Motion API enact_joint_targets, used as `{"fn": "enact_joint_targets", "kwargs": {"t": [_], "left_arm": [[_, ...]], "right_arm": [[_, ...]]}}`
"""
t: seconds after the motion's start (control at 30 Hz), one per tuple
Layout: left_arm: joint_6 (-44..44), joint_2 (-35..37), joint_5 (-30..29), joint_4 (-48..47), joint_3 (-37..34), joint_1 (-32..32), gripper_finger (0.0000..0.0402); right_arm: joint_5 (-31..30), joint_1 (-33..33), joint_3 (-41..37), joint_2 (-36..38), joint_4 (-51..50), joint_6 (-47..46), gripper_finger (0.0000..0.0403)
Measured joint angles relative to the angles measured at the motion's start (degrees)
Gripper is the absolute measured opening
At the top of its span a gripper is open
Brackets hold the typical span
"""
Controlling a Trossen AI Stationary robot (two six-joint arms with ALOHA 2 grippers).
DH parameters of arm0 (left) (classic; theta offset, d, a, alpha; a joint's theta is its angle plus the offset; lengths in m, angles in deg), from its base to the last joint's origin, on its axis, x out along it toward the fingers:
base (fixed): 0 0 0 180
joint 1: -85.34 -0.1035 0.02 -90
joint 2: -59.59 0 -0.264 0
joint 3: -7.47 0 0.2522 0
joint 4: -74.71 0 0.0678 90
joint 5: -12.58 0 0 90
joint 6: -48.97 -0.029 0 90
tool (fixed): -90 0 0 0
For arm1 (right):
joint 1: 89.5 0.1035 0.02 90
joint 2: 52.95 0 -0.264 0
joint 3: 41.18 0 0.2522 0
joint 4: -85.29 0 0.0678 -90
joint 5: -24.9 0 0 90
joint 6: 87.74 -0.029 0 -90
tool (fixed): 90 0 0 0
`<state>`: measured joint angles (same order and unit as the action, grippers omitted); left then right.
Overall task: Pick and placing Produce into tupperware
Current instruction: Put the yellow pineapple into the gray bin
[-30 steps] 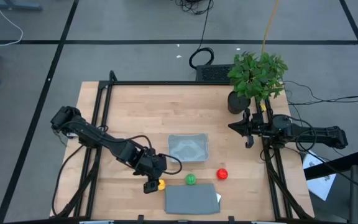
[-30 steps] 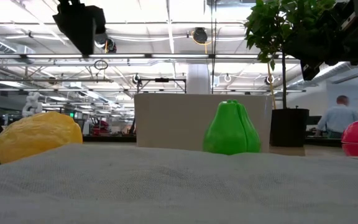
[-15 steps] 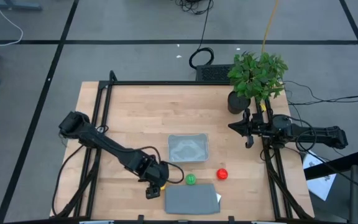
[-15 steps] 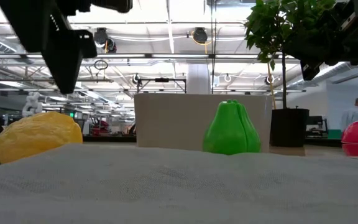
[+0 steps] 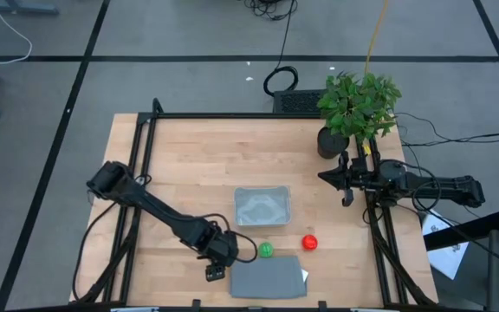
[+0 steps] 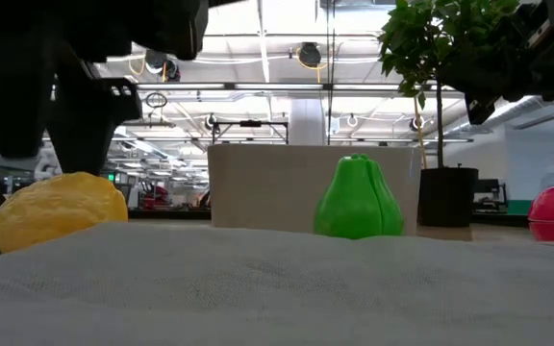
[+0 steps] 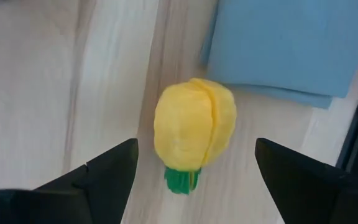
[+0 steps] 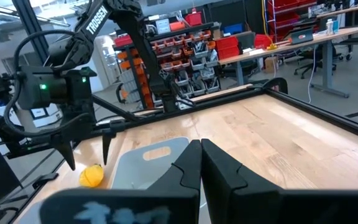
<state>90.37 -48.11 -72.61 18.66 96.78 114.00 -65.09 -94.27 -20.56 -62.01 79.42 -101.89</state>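
Observation:
The yellow produce [image 7: 194, 132] lies on the wooden table with its green stem end pointing left, just left of the grey cloth. My left gripper [image 7: 194, 152] hangs open right above it, pointing steeply down, one finger on either side and neither touching. In the low view the fingers [image 6: 89, 120] end just above the yellow produce [image 6: 61, 207]. In the high view my left gripper [image 5: 217, 264] covers it. The green produce [image 5: 266, 250] and the red produce [image 5: 309, 243] rest on the table near the clear tupperware [image 5: 262, 206]. My right gripper [image 5: 346, 180] waits shut at the right edge.
A folded grey cloth [image 5: 267, 277] lies at the near edge, right beside the yellow produce. A potted plant [image 5: 358, 108] stands at the far right corner. Black frame rails run along the table's left, far and right sides. Bare wood lies left of the tupperware.
My left gripper has come down and a little toward the table's near edge, over the yellow produce, and now covers it in the high view. In the low view its fingers have dropped from the top of the picture to just above the fruit. It stays open.

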Motion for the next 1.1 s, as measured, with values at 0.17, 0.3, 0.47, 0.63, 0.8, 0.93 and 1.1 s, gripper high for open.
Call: {"fn": "enact_joint_targets", "kwargs": {"t": [0.17, 0.3, 0.47, 0.63, 0.8, 0.93, 1.1], "left_arm": [[-1.4, -2.0, -0.2, 2.4, 0.0, 0.0, 0.0328], [-2.4, -2.5, -0.4, 2.8, 0.0, 0.0, 0.0328], [-3.4, -2.6, -0.4, 2.8, 0.0, 0.0, 0.0328], [-3.4, -2.6, -1.2, 3.3, 0.0, 0.0, 0.0328], [-3.8, -3.9, -2.1, 3.4, 0.0, 0.0, 0.0328], [-3.8, -4.9, -2.3, 3.6, 0.0, 0.0, 0.0328], [-4.5, -4.8, -2.3, 5.2, 0.0, 0.0, 0.0328]], "right_arm": [[0.0, 0.0, 0.0, -0.2, -0.1, -0.1, 0.0], [0.0, 0.0, 0.0, -0.7, -0.1, -0.1, 0.0], [0.0, 0.0, 0.0, -1.5, 0.0, -0.1, 0.0], [0.0, 0.0, 0.0, -2.1, 0.0, -0.1, 0.0], [0.0, 0.0, 0.0, -2.2, 0.2, 0.0, 0.0], [0.0, 0.0, 0.0, -2.3, 0.4, 0.0, 0.0], [0.0, 0.0, 0.0, -2.3, 0.4, -0.1, 0.0]]}}
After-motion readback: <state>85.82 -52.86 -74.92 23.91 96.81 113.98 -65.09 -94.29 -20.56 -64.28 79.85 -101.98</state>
